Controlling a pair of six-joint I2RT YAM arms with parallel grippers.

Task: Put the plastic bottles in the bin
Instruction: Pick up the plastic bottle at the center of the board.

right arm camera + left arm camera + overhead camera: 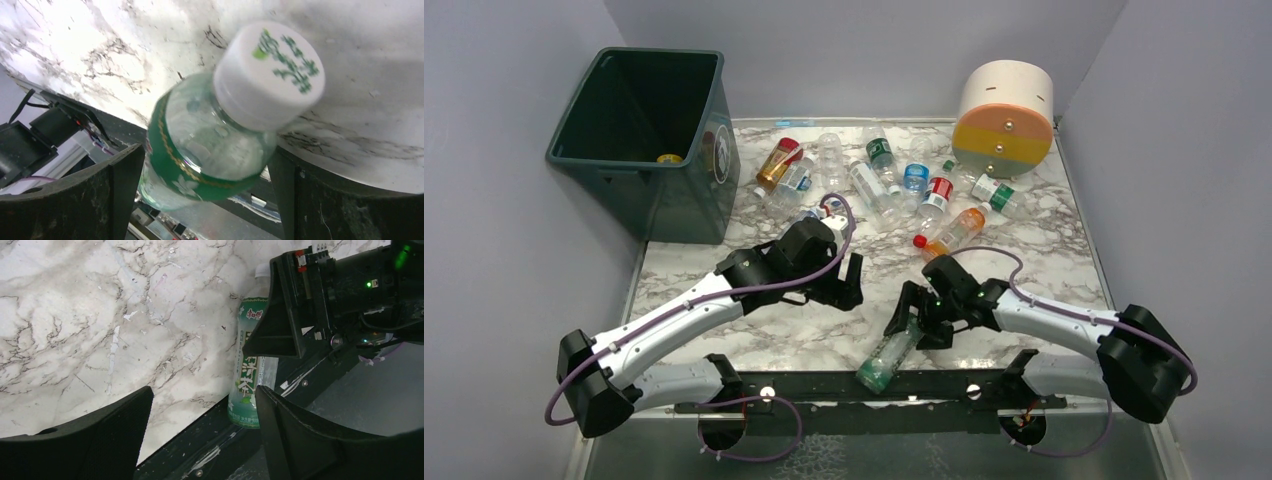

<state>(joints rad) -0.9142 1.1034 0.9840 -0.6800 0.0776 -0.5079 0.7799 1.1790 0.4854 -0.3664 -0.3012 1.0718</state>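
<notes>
Right gripper (914, 320) straddling green-label bottle (200, 150), which is lying over table (1064, 270) near edge, on rail (824, 385). Cannot tell whether squeezing. Left gripper (203, 391) hovering released, empty, probably waiting for handover: bin (684, 200) sitting far left.

The bin (686, 205) stands at the far left and the big cylinder (1004, 118) at the far right of the table (1034, 255). Most plastic bottles (879, 180) lie between them, on the far half. One bottle (884, 360) lies alone at the near edge, between the fingers of the right gripper (914, 328).
</notes>
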